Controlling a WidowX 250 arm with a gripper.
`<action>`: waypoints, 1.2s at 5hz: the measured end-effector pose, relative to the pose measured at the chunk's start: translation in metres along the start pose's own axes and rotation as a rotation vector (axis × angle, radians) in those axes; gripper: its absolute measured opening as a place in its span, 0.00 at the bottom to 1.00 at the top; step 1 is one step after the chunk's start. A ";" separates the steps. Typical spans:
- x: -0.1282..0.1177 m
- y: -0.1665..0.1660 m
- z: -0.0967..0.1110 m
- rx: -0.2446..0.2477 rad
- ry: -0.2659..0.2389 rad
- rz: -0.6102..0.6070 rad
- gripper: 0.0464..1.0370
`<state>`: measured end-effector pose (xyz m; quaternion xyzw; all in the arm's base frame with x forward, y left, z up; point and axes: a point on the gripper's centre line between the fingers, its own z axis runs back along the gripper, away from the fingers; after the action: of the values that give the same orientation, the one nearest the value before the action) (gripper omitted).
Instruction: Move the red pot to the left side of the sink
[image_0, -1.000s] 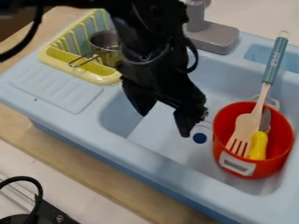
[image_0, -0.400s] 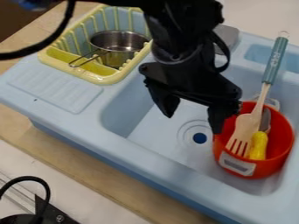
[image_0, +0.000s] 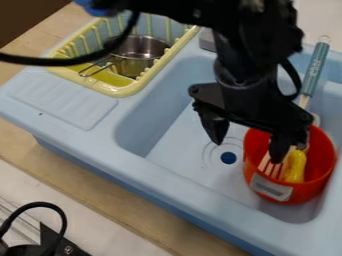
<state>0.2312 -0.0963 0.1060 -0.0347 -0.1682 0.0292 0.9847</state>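
The move itself is all to be done: the red pot (image_0: 300, 192) sits upright in the sink (image_0: 150, 131), to the right of the drain (image_0: 228, 158) as the camera looks, with a teal-handled fork (image_0: 315, 69) and a yellow-handled utensil (image_0: 296, 166) standing in it. The gripper (image_0: 248, 149) hangs between the drain and the pot, its two fingers spread, one just above the drain in the view, the other over the pot's opening. It pinches nothing, so at best the lining-up is under way, with the pot's near-drain wall looking like the part to grasp. What remains is to lower, close on that wall, lift, carry the pot past the drain to its left, set it down and let go
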 end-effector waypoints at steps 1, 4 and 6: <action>-0.001 -0.002 -0.005 0.004 0.001 0.014 0.96; -0.004 0.008 -0.023 0.021 0.026 0.085 0.96; -0.006 0.013 -0.026 0.082 -0.005 0.181 0.91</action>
<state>0.2338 -0.0852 0.0783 -0.0091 -0.1655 0.1252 0.9782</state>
